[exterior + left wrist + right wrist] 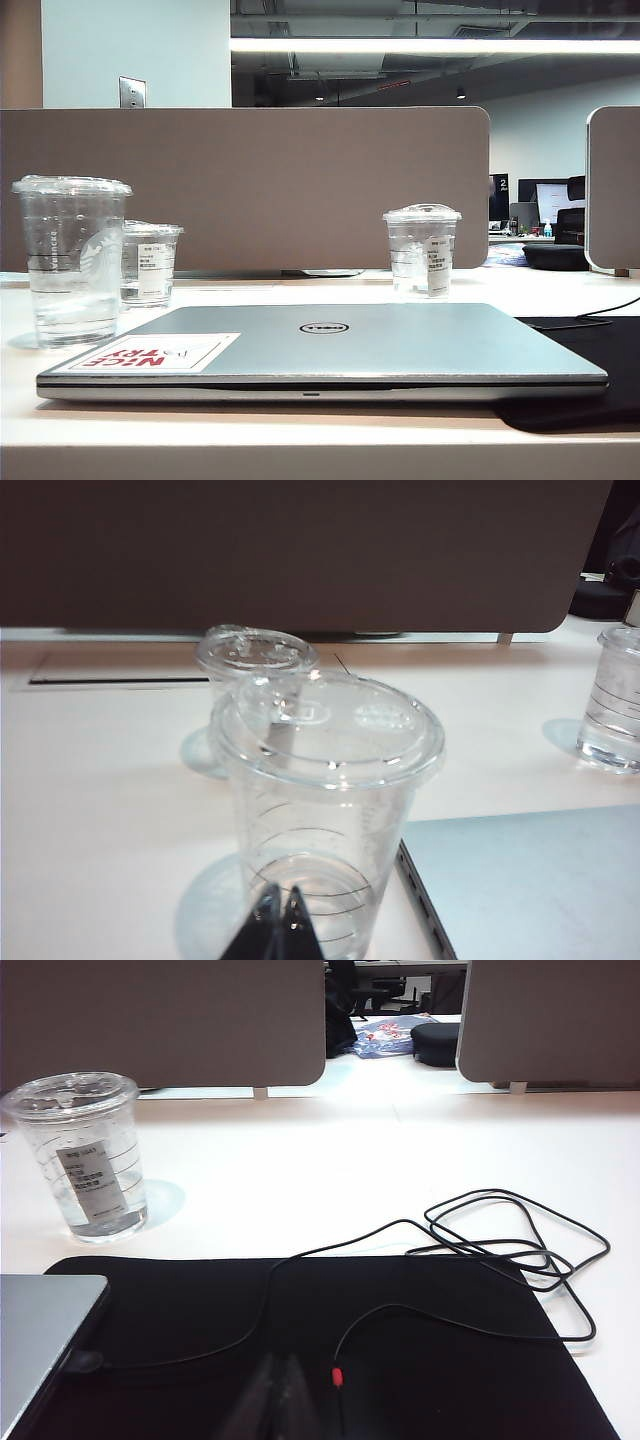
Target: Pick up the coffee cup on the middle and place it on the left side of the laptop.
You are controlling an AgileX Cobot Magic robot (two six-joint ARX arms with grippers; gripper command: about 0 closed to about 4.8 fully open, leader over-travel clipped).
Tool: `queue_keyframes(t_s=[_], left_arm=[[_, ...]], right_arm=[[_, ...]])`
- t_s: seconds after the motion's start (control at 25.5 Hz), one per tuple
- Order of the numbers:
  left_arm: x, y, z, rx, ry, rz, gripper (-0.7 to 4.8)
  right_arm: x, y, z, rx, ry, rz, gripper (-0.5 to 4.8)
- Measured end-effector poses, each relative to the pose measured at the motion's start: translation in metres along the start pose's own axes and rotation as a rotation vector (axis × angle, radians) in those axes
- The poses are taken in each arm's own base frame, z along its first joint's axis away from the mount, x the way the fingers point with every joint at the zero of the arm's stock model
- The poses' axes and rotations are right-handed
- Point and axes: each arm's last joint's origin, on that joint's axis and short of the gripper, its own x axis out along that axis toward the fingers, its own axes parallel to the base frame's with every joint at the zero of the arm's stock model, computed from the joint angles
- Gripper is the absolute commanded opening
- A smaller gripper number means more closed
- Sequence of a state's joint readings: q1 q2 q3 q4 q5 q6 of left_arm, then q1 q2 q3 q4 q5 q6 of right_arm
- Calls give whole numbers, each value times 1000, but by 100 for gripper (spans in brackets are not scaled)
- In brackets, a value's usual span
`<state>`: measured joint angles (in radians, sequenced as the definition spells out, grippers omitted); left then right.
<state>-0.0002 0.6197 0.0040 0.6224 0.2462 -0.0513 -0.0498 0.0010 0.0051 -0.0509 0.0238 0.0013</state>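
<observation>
Exterior view: the laptop (330, 350) lies shut on the pale counter (300, 440), its "NICE TRY" sticker (150, 352) near the lid's corner at about 8 o'clock from the round logo. The coffee cup (72, 260) stands upright on the counter at 9 o'clock of the laptop, just beside its edge (whether it touches, I cannot tell), with some water in the bottom. A shorter labelled cup (150, 263) stands just behind it, and another short cup (423, 250) stands beyond the laptop at about 1 o'clock. A black mat (590, 370) lies under the laptop's right end. Neither arm shows here.

Left wrist view: the left gripper (280, 920) hangs right in front of the coffee cup (325, 810), its dark fingers (296, 935) nearly closed, with nothing visible between them. The cup's clear lid (330, 730) is on. The labelled cup (255, 660) sits behind it, the laptop's (540, 880) corner is alongside, and the far short cup (612, 700) stands well apart.

Right wrist view: the right gripper (275, 1400) hovers over the black mat (400, 1360), its fingers blurred but seemingly closed together, empty. A thin black cable (500, 1250) loops across the mat and counter, a short labelled cup (88, 1155) stands beyond the laptop's (40, 1330) corner.
</observation>
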Motion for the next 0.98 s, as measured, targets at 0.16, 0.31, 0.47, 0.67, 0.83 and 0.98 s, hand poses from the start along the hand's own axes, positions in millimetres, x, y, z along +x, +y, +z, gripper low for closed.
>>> queue_keyframes(t_s=[0.16, 0.31, 0.47, 0.67, 0.83, 0.98], left_arm=[[-11, -2, 2, 11, 6, 42, -5], [-20, -3, 4, 25, -8, 86, -5], [-27, -3, 1, 41, 17, 127, -5], [-38, -2, -7, 28, 72, 253, -5], [-39, -2, -7, 30, 66, 253, -5], [-39, -2, -6, 36, 62, 253, -5]], right_arm=[[0, 2, 0, -1, 0, 22, -5], [0, 3, 0, -2, 0, 34, -5], [0, 3, 0, -2, 0, 34, -5], [0, 5, 0, -2, 0, 47, -5], [0, 5, 0, -2, 0, 47, -5], [0, 5, 0, -2, 0, 47, -5]])
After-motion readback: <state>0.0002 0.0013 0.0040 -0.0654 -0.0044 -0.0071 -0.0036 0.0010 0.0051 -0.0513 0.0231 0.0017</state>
